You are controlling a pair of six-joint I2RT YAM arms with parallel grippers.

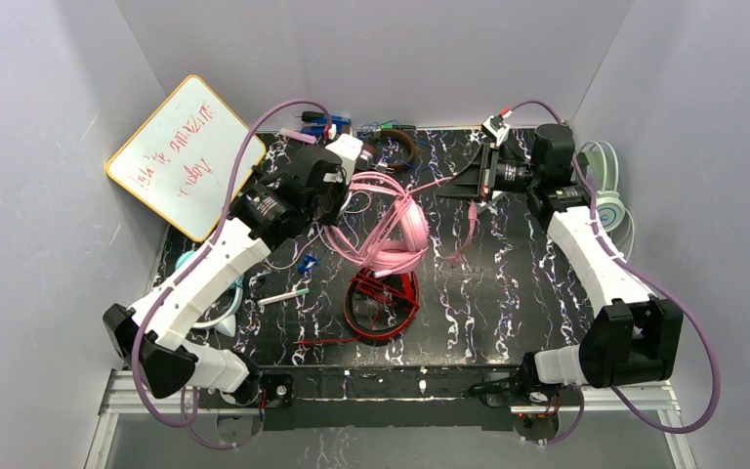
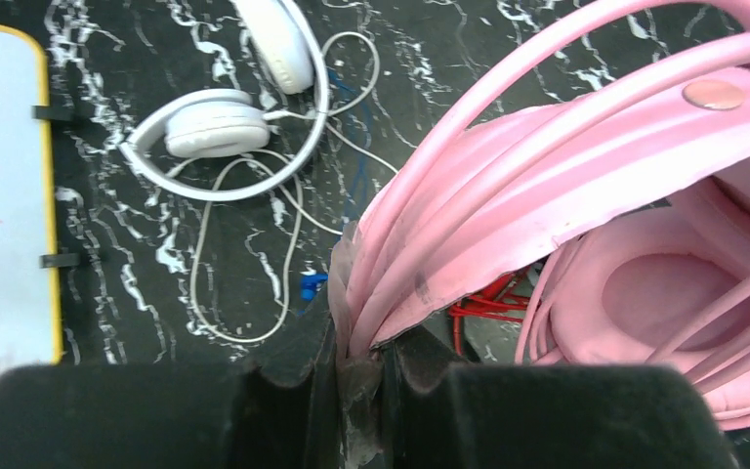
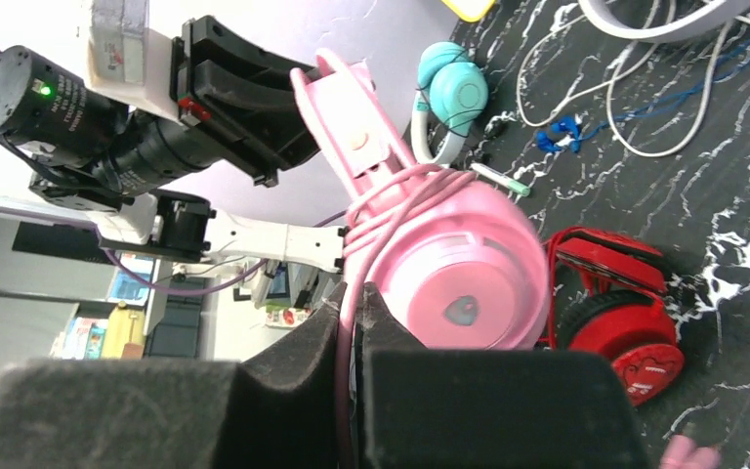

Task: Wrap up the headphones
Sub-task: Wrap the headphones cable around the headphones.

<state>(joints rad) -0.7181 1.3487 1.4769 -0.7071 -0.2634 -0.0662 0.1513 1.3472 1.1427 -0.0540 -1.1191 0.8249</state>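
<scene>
Your left gripper point(image 2: 356, 362) is clamped on the headband point(image 2: 547, 205) of the pink headphones point(image 3: 459, 274), with turns of cord point(image 3: 405, 186) pressed against the band right at the jaws. Your right gripper point(image 3: 352, 315) is pinched shut on that cord, which runs straight between its fingers toward the cup.

The headphones seem lifted off the table point(image 1: 508, 293) between your two arms. They sit hard against the left gripper and a short stretch of cord away from the right one, with the red headphones point(image 1: 381, 303) lying beneath.

Expect a light load. The band looks stiff and springy, so it makes the firm hold, while the cups are soft padding that would squash. The cord is thin, limp and smooth, so it will likely slide through a loose pinch, and the loops may spring off if tension drops. Hold it well along its free length and avoid jerking where it enters the cup.
</scene>
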